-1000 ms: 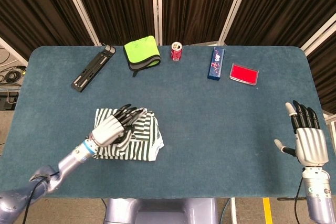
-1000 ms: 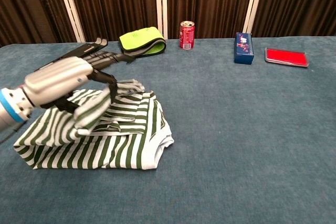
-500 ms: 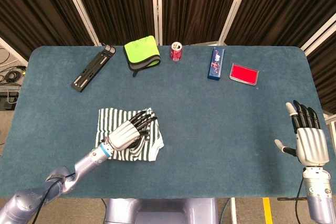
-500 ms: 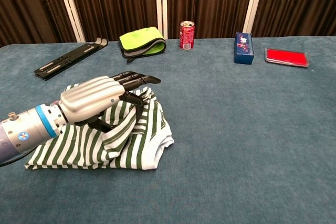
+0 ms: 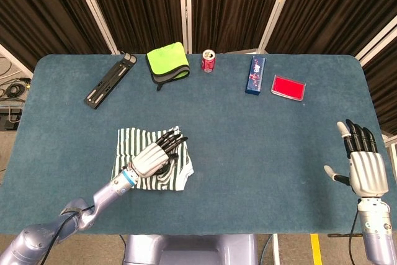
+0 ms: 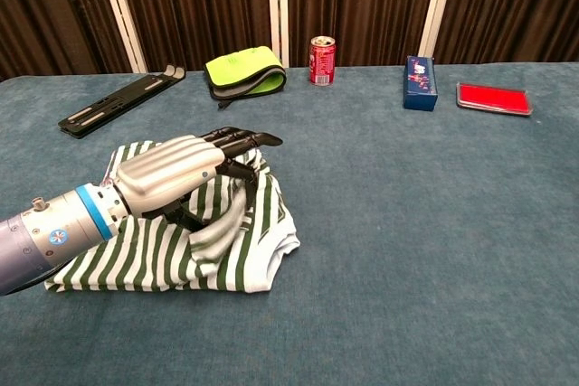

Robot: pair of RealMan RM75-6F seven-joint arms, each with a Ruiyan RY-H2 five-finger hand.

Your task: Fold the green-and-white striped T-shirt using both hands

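Blue felt table [image 5: 260, 153] carries the striped T-shirt [image 6: 145, 255], bunched front-left. Our left hand [image 5: 152, 157] rests on it, fingers extended, grip undetermined; our right hand [image 5: 363, 166] hangs spread, empty. Cloth judged limp, light: take hems

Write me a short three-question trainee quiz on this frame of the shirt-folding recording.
1. True or false: the left robot hand rests on the striped T-shirt.
2. Which item stands between the green pouch and the blue box? A) red can B) black bar C) red case
3. Fill in: the right robot hand holds ____.

Key: 1 true. 2 A, the red can. 3 nothing; it is open, fingers apart, at the table's right edge.
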